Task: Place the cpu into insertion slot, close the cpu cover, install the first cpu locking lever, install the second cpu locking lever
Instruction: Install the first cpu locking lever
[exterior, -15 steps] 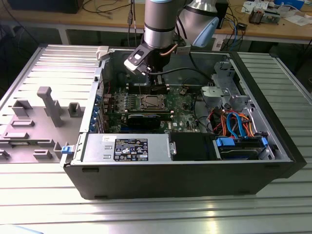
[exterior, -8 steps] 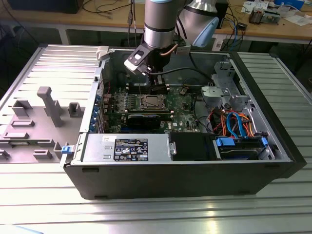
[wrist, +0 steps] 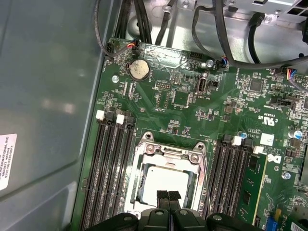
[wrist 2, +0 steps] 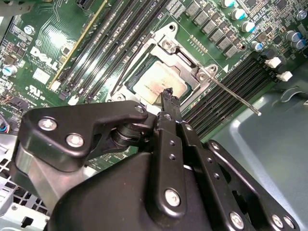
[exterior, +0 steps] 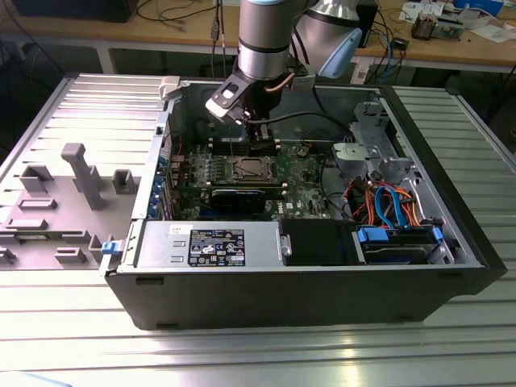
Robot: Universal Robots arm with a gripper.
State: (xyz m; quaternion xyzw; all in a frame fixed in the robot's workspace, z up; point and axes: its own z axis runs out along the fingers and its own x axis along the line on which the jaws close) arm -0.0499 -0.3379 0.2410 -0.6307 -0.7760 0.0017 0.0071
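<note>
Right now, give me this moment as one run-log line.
gripper: shut, tips over cpu | cpu: seated in insertion slot | cpu cover: down | cpu locking lever: sticking out, unlatched

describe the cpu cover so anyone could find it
Start at the green motherboard. Between its two banks of long black memory slots sits the thin square silver metal cpu cover. Only it has a window, framing the silvery square cpu.

Arm [exterior: 262,36]: silver-grey cylinder, pale blue joint cap, shown at the exterior view's upper centre.
Cable [exterior: 306,119]: black, looped off the wrist.
Gripper [wrist 2: 167,96]: matte black linkage bars, joined by silver screws.
Fingers [wrist: 162,197]: black, narrow, square-tipped, seen in both wrist views.
</note>
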